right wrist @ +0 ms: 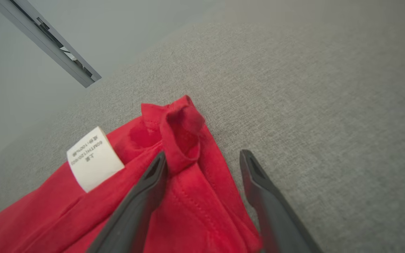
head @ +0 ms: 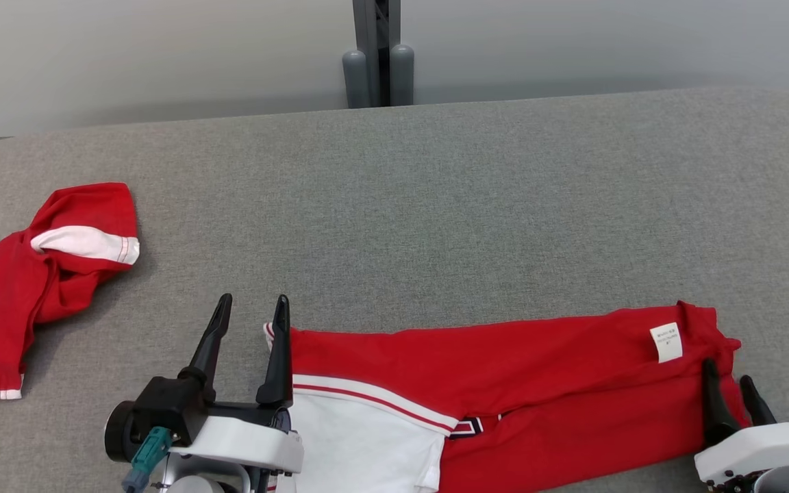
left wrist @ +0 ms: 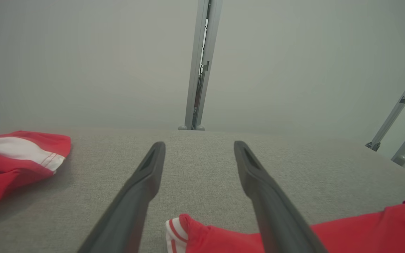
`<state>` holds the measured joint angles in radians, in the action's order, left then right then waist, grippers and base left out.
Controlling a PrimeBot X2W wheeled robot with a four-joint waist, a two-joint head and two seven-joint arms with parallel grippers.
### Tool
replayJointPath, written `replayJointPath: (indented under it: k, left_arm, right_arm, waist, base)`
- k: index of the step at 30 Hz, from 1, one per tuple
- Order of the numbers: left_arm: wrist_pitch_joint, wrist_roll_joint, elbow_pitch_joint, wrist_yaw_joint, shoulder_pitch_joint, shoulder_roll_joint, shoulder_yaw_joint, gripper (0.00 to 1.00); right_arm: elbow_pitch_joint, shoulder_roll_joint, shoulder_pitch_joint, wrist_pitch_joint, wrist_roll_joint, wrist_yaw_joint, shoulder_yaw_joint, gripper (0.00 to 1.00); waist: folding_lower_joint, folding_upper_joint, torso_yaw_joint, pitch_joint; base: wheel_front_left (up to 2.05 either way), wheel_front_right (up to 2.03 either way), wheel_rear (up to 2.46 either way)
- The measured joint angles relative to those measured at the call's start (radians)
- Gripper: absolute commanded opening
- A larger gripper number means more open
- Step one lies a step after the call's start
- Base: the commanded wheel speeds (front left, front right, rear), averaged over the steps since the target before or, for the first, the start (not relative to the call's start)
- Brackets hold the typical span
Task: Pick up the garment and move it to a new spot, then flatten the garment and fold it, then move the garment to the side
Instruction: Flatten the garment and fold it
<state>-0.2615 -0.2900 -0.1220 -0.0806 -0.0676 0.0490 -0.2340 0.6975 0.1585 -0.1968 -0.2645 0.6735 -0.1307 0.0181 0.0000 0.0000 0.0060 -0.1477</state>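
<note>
Stretching along the near edge of the gray fabric-covered table [head: 435,205], the red garment [head: 545,383] lies in a long, narrow band, running from just beside the left gripper [head: 253,301] across to the right gripper [head: 727,373]. And look at the left one: jaws spread wide, released, nothing between them but bare gray fabric, with the garment's striped corner [left wrist: 179,228] lying low between the two dark fingers in the left wrist view. In the head view its right finger sits right at that end of the garment, over the cloth's edge. A white panel [head: 360,445] edged with a red stripe shows at the near edge beside this gripper. Over at the other end, the right gripper is spread wide too, gripping nothing; in the right wrist view one finger [right wrist: 142,189] lies over the red cloth and the other over bare table, with the garment's hemmed end between them. Whether either finger touches the cloth, I cannot tell. A white care label [head: 666,342] sticks out of the fabric just beside this gripper, and a small red loop of hem bunches up at the fingertip. Off at the table's left edge, well apart, a second red garment [head: 18,294] with a white band lies crumpled. A gray metal post [head: 376,55] stands behind the middle of the far edge.
</note>
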Motion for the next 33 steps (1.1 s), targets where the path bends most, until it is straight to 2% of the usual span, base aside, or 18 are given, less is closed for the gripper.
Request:
replayJointPath:
  k: [9,19,20,21,22,23,24,33]
  left_arm:
    - [0.000,0.009,0.000,0.000,-0.002,0.000,-0.001,1.00]
    - [0.000,0.016,0.000,0.000,-0.003,0.000,-0.006,1.00]
    - [0.000,0.017,0.000,0.000,-0.003,0.000,-0.005,1.00]
    - [0.000,0.017,0.000,0.000,-0.004,0.000,-0.004,1.00]
    - [0.000,0.017,0.000,0.000,-0.005,0.000,-0.003,1.00]
    - [0.000,0.017,0.000,0.000,-0.005,0.000,-0.002,1.00]
    - [0.000,0.017,0.000,0.000,-0.005,0.000,-0.001,1.00]
    - [0.000,0.015,0.000,-0.003,-0.005,0.000,0.002,1.00]
  right_arm:
    - [0.068,0.004,-0.031,-0.001,0.081,0.000,0.058,1.00]
    - [0.061,0.004,-0.065,-0.001,0.145,0.000,0.124,1.00]
    - [0.061,0.005,-0.065,-0.001,0.147,0.000,0.125,0.96]
    - [0.061,0.007,-0.065,-0.001,0.153,0.000,0.126,0.48]
    - [0.061,0.008,-0.065,-0.001,0.155,0.000,0.127,0.33]
    - [0.062,0.010,-0.065,-0.001,0.156,0.000,0.126,0.14]
    - [0.061,0.011,-0.065,-0.001,0.156,0.000,0.124,0.00]
    - [0.049,0.042,-0.082,0.000,0.133,0.000,0.072,0.00]
  waist:
    - [0.0000,0.0000,0.019,0.000]
    - [0.0000,0.0000,0.031,-0.005]
    - [0.0000,0.0000,0.031,-0.006]
    - [0.0001,0.0000,0.032,-0.006]
    - [0.0000,0.0000,0.032,-0.005]
    - [0.0000,0.0000,0.033,-0.005]
    - [0.0000,0.0000,0.033,-0.005]
    - [0.0000,0.0000,0.028,0.001]
  base:
    - [0.00,0.00,0.00]
    - [0.00,0.00,0.00]
    - [0.00,0.00,0.00]
    - [0.00,0.00,0.00]
    - [0.00,0.00,0.00]
    - [0.00,0.00,0.00]
    - [0.00,0.00,0.00]
    - [0.00,0.00,0.00]
